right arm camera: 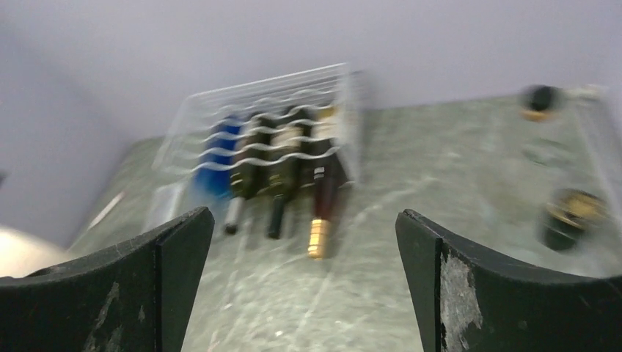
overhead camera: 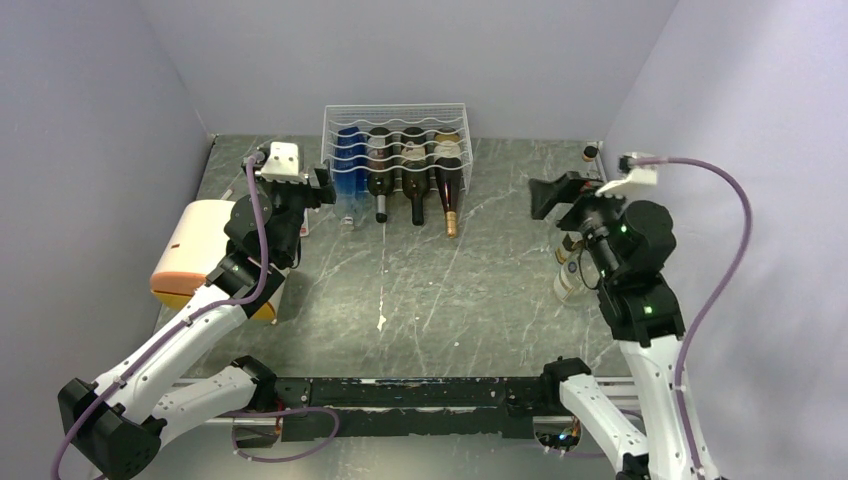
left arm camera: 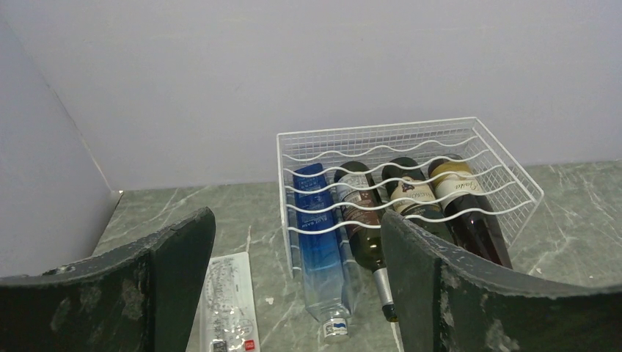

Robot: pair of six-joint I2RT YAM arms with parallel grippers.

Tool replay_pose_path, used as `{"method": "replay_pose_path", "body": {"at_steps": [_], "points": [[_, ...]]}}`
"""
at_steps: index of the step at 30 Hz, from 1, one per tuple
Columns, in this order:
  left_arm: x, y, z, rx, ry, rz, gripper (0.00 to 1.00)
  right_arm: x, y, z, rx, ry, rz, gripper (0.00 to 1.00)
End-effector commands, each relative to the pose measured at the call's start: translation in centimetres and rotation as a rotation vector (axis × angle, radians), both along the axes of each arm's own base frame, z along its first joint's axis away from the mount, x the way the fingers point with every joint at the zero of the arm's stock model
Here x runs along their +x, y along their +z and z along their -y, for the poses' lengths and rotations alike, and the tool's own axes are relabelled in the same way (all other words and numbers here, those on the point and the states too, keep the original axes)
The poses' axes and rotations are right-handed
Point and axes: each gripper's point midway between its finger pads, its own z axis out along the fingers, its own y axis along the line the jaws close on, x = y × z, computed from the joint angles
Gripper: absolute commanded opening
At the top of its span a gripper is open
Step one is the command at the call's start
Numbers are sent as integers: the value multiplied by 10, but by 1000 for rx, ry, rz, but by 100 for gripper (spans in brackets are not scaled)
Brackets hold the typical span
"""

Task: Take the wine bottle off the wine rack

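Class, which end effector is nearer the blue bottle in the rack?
Left. The left end effector is just left of the blue bottle, by the front corner of the rack; the right end effector is well off to the rack's right.

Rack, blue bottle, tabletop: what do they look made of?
Wine rack: thin white wire, probably coated metal; see-through grid with wavy shelf wires.
Blue bottle: translucent blue, likely glass, though plastic can't be ruled out; clear towards the neck.
Table: grey-green stone look with white veins; could be marble or a printed laminate.
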Motion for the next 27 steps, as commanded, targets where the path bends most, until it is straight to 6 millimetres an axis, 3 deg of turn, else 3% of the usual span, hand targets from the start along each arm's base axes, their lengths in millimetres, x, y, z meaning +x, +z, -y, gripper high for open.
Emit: {"method": "replay_pose_path", "body": {"at_steps": [1, 5, 10, 16, 23, 27], "points": [[-3, 13, 1, -29, -12, 29, 87, 7, -27, -92, 55, 512, -59, 100], [-1, 10, 1, -24, -8, 23, 87, 14, -86, -134, 143, 613, -241, 100], [0, 8, 2, -18, -8, 16, 86, 15, -149, -179, -71, 512, -422, 100], [0, 7, 2, -17, -7, 16, 87, 43, -215, -179, -288, 326, -620, 100], [2, 5, 4, -9, -6, 12, 87, 85, -258, -167, -413, 144, -651, 100], [3, 3, 4, -5, -6, 9, 87, 113, -276, -168, -406, 143, -670, 100]]}}
